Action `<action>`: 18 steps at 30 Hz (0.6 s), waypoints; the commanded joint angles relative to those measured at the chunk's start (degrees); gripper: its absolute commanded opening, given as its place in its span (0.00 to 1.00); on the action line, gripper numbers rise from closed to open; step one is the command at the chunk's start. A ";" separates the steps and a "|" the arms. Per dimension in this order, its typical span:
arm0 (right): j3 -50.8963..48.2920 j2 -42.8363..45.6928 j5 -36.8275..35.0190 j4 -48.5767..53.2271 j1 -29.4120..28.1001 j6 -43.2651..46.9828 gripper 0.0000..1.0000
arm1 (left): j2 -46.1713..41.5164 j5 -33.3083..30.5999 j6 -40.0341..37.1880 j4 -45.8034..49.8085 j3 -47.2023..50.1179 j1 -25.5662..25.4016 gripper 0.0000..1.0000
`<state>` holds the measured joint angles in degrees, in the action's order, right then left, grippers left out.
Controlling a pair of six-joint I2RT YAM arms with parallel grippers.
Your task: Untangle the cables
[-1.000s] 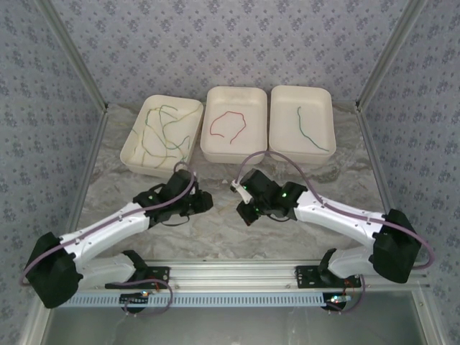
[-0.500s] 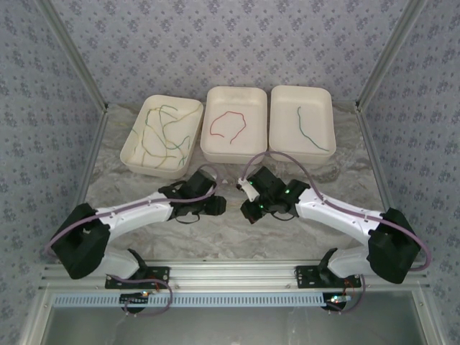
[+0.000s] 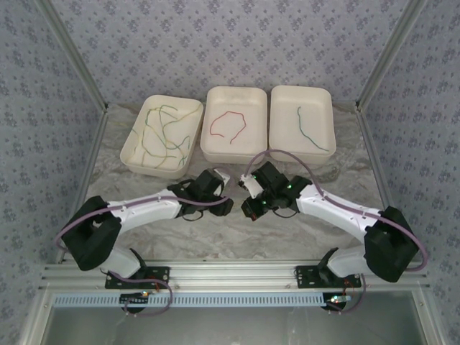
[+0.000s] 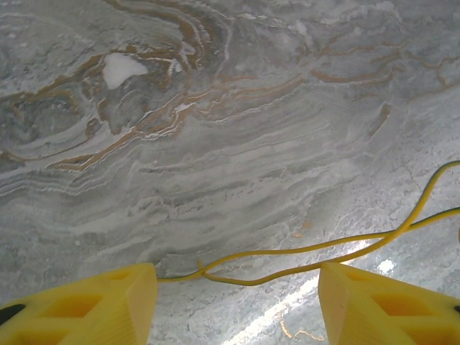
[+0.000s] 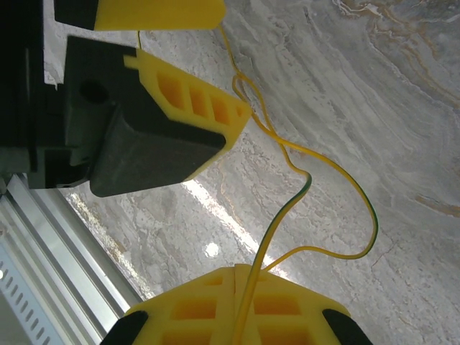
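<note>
The marbled table (image 3: 237, 230) lies under both your arms. Your left arm (image 3: 136, 212) and right arm (image 3: 338, 212) stretch low and inward from their bases, so the wrists nearly meet at the middle. Beyond the grippers stands a row of three white trays (image 3: 233, 93). The one ahead and left of your left gripper holds a tangle of cables (image 3: 162, 136), the one straight ahead a red cable (image 3: 230, 126), and the one ahead of your right gripper a green cable (image 3: 309, 129).

Your left gripper (image 4: 237, 287) points down at the table with its jaws wide. Your right gripper (image 5: 237, 277) is clamped on a yellow-green cable (image 5: 307, 181). The cable loops out from its fingertips and crosses the gap between the left gripper's fingers.
</note>
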<state>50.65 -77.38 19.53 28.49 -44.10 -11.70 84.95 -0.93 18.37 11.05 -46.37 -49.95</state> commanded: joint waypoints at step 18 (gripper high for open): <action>-0.18 -0.58 3.98 0.41 1.20 2.04 0.00 | 9.92 1.44 -8.01 -2.17 -6.70 -0.29 0.29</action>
<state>50.65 -77.84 22.37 28.49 -43.24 -10.66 93.56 -0.67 11.55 9.45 -51.81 -50.00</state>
